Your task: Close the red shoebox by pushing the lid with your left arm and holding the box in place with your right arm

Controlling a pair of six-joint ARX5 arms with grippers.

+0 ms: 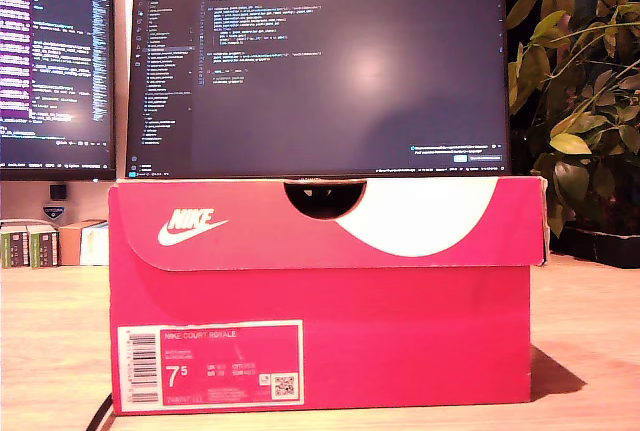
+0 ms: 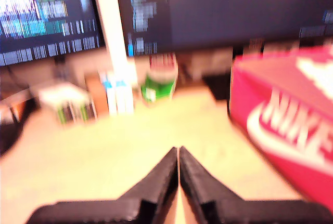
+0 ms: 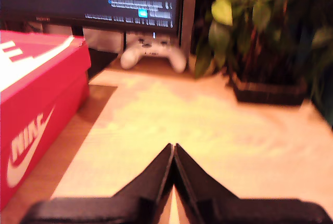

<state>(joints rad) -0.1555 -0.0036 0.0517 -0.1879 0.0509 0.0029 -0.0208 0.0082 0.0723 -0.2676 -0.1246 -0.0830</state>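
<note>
The red shoebox stands on the wooden table, filling the middle of the exterior view, label end toward the camera. Its red and white lid lies down over the top. No arm or gripper shows in the exterior view. My first gripper is shut with nothing in it, low over the table, with the shoebox off to one side and apart from it. My second gripper is also shut and holds nothing, and the shoebox sits apart from it to one side.
Two monitors stand behind the box. A potted plant is at the exterior view's right, its pot near my second gripper's side. A white game controller, a green can and small boxes line the back.
</note>
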